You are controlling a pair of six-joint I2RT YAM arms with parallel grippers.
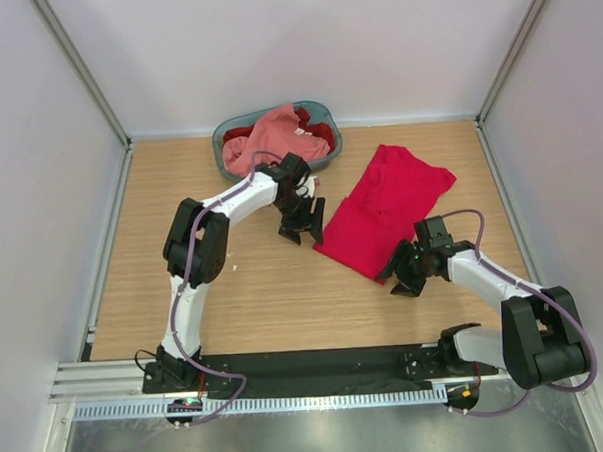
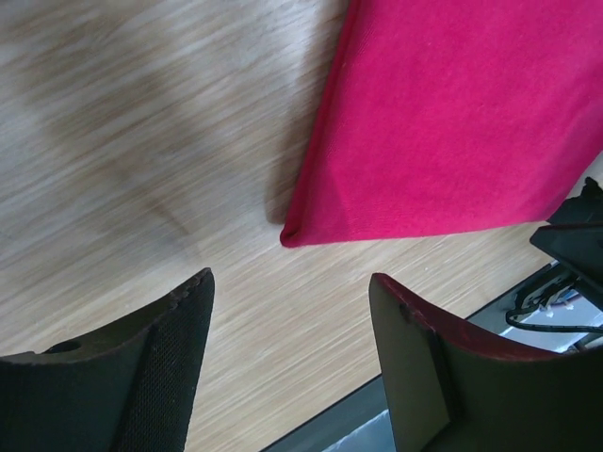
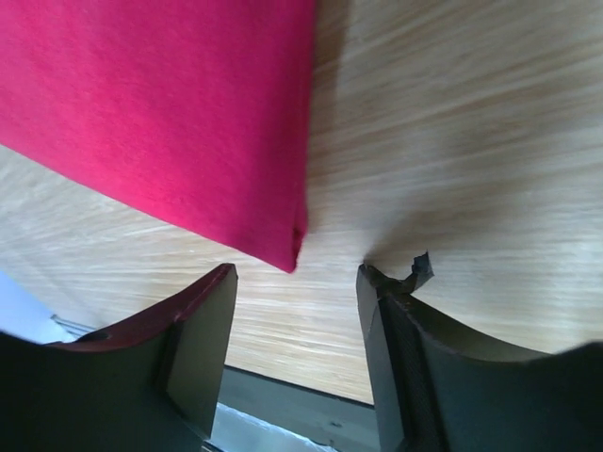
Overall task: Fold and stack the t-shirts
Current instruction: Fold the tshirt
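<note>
Crimson t-shirt (image 1: 386, 207): bright, smooth, partly folded; laid flat on the worktop (image 1: 214, 290), right of centre.
Long axis: set diagonally, with the straight folded edge at lower left and the rumpled end at upper right.
Left fingers (image 2: 170, 348): spread wide, empty, held near the shirt's left corner.
Right fingers (image 3: 203, 320): spread wide, empty, held near its lower corner.

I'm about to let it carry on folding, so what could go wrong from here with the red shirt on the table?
The left gripper and right gripper are open just short of the near corners of the crimson shirt; a pinch might catch only the top layer. The left arm reaches close by the basket and might nudge it.
</note>
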